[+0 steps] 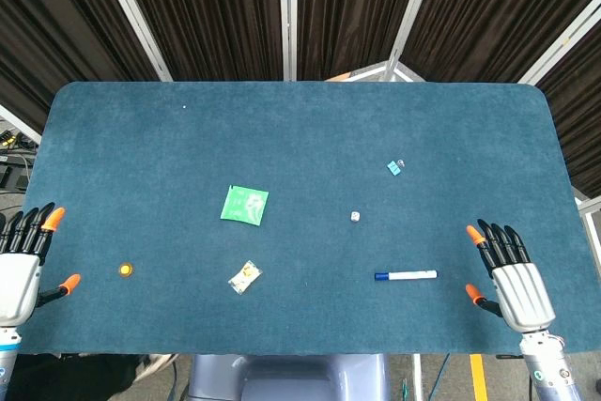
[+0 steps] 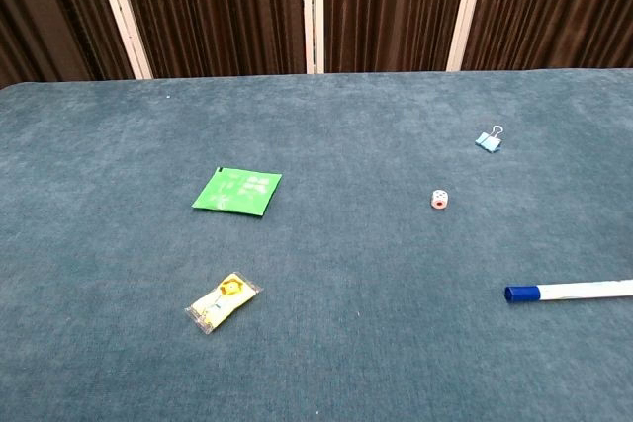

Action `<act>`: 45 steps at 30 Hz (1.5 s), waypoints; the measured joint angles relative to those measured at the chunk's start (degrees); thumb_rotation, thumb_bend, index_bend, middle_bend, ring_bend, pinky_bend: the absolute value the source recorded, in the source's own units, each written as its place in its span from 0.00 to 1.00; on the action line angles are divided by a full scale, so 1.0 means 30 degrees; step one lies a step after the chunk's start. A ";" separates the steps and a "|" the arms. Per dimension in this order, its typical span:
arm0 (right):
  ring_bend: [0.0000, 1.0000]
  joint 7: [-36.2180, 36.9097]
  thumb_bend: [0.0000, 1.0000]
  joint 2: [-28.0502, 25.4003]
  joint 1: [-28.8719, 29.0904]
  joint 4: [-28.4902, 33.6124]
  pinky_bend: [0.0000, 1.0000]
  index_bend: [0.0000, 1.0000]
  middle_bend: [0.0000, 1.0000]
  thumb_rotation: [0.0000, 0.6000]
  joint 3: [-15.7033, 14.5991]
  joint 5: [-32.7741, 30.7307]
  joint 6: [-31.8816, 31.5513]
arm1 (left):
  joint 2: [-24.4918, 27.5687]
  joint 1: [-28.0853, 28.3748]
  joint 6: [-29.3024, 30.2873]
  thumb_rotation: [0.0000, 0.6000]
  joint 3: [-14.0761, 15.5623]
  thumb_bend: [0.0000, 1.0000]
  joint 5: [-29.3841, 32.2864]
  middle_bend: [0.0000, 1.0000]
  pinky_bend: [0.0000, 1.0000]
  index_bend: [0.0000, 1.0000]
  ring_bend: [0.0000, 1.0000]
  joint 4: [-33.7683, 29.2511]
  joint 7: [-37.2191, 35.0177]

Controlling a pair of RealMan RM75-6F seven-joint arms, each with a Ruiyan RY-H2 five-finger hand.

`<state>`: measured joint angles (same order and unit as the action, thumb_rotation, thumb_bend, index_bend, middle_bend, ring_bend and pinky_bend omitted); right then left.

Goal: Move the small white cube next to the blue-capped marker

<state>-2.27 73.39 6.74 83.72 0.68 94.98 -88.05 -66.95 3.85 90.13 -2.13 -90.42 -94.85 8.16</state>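
Right hand hovers above the blue felt table with fingers spread, holding nothing; left hand likewise open and empty at the far edge. Small white cube looks like a die: rigid, very light, smooth plastic, likely to skid or roll, so pinch two opposite faces with thumb and fingertip. It lies apart from the blue-capped marker, a slim hard cylinder lying flat, nearer the right hand.

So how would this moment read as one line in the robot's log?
small white cube: untouched, apart from blue-capped marker | left hand: open, table edge | right hand: open, beside marker
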 measured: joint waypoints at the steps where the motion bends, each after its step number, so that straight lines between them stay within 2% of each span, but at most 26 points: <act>1: 0.00 0.0004 0.14 -0.0003 0.0003 0.0007 0.00 0.01 0.00 1.00 -0.0003 -0.0001 0.0015 | -0.0004 0.0000 -0.0004 1.00 0.0002 0.00 0.0002 0.00 0.00 0.00 0.00 0.0003 0.0001; 11: 0.00 0.0083 0.13 -0.0011 0.0070 0.0071 0.00 0.02 0.00 1.00 -0.0002 -0.0081 0.0204 | 0.0015 0.0013 -0.0022 1.00 -0.0059 0.00 0.0101 0.00 0.00 0.00 0.00 0.0020 -0.0104; 15: 0.00 0.0159 0.13 -0.0005 0.0280 0.0404 0.00 0.08 0.00 1.00 0.0098 -0.0116 0.0461 | 0.0046 0.0038 -0.0055 1.00 -0.0175 0.00 0.0294 0.00 0.00 0.00 0.00 0.0023 -0.0222; 22: 0.00 0.0069 0.13 0.0102 0.1490 0.2130 0.00 0.15 0.00 1.00 0.0786 -0.0850 0.2332 | 0.0043 0.0173 -0.0320 1.00 -0.0370 0.00 0.0682 0.00 0.00 0.00 0.00 0.0149 -0.0343; 27: 0.00 -0.1228 0.18 0.0495 0.2589 0.3489 0.00 0.29 0.01 1.00 0.1609 -0.2127 0.4015 | 0.0070 0.0242 -0.0434 1.00 -0.0455 0.00 0.0841 0.00 0.00 0.00 0.00 0.0249 -0.0543; 30: 0.00 -0.2037 0.21 0.1046 0.3358 0.4068 0.00 0.34 0.03 1.00 0.2227 -0.3443 0.5177 | 0.0071 0.0274 -0.0499 1.00 -0.0454 0.00 0.0864 0.00 0.00 0.00 0.00 0.0320 -0.0596; 35: 0.00 -0.3412 0.22 0.2753 0.4785 0.4136 0.00 0.36 0.05 1.00 0.3306 -0.6138 0.6920 | 0.0051 0.0317 -0.0602 1.00 -0.0413 0.00 0.0866 0.00 0.00 0.00 0.00 0.0430 -0.0732; 45: 0.00 -0.6594 0.22 0.6605 0.7579 0.1776 0.00 0.32 0.05 1.00 0.4627 -1.0067 0.8809 | 0.0136 0.0422 -0.0836 1.00 -0.0505 0.00 0.1129 0.00 0.00 0.00 0.00 0.0672 -0.1318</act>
<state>-22.05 93.21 29.47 89.05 14.56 64.78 -61.62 -66.54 5.12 87.62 -3.64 -87.04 -92.83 4.21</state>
